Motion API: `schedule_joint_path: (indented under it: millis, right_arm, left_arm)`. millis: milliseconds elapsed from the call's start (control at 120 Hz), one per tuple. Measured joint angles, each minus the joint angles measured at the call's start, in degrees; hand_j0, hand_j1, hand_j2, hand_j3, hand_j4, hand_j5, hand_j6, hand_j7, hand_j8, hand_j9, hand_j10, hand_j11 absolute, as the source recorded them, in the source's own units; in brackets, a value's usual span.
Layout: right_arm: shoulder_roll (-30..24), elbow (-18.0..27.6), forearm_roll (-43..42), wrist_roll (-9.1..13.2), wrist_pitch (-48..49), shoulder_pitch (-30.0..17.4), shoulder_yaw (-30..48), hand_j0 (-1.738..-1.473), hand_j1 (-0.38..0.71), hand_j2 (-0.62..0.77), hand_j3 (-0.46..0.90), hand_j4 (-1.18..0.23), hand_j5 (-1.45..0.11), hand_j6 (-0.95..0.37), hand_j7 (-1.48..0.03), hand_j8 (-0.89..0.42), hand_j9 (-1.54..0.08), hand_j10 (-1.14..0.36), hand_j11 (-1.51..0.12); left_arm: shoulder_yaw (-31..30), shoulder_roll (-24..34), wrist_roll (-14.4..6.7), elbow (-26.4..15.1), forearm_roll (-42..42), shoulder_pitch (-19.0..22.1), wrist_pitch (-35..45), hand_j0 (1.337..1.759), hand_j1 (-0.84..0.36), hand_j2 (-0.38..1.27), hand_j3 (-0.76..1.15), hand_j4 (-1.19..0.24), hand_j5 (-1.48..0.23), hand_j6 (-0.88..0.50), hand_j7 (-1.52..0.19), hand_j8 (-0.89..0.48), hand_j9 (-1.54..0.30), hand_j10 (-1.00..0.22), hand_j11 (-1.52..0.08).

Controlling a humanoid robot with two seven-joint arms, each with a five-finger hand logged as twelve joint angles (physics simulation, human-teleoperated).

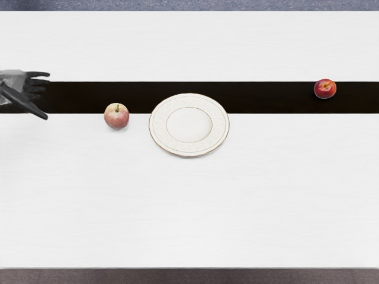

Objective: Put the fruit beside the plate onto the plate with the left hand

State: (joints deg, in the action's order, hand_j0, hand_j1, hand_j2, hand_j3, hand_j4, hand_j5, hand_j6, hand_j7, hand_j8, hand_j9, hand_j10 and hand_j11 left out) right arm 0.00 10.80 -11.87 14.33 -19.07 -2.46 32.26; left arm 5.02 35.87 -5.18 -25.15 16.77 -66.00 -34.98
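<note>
The white plate [188,125] sits on the table [189,207], partly over a dark stripe [266,97]. The apple [116,116] lies just left of the plate, not touching it. A red fruit [325,89] lies far to the plate's right. The left hand [26,92] is far left of the plate, fingers spread wide, holding nothing.

- Apple [116,116]: red with a yellow-green blush and a short stem pointing up. It sits upright on the white surface [189,207], just left of the plate and apart from its rim, at the near edge of the dark band [266,97].
- Plate [188,125]: round and white, with a thin brownish rim line and a faintly patterned brim. It lies flat near the surface's middle, its far part over the dark band.
</note>
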Motion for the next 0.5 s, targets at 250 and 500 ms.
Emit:
schedule_joint_path:
  millis: [250,500]
  right_arm:
    - [0.00,-0.06,0.00,0.00,0.00,0.00,0.00,-1.658,-0.35,0.00,0.00,0.00,0.00,0.00,0.00,0.00,0.00,0.00,0.00]
    - [0.00,-0.07,0.01,0.00,0.00,0.00,0.00,-1.658,-0.35,0.00,0.00,0.00,0.00,0.00,0.00,0.00,0.00,0.00,0.00]
  left_arm:
    - [-6.04,-6.22,-0.16,-0.09,0.89,-6.18,-0.03,1.658,0.32,0.01,0.00,-0.03,-0.03,-0.02,-0.03,-0.02,-0.03,-0.02,-0.03]
    - [-23.00,-18.02,-7.76,0.22,1.90,-14.66,-0.03,1.658,0.32,0.00,0.00,-0.02,-0.03,-0.02,-0.03,-0.02,-0.03,-0.02,-0.03]
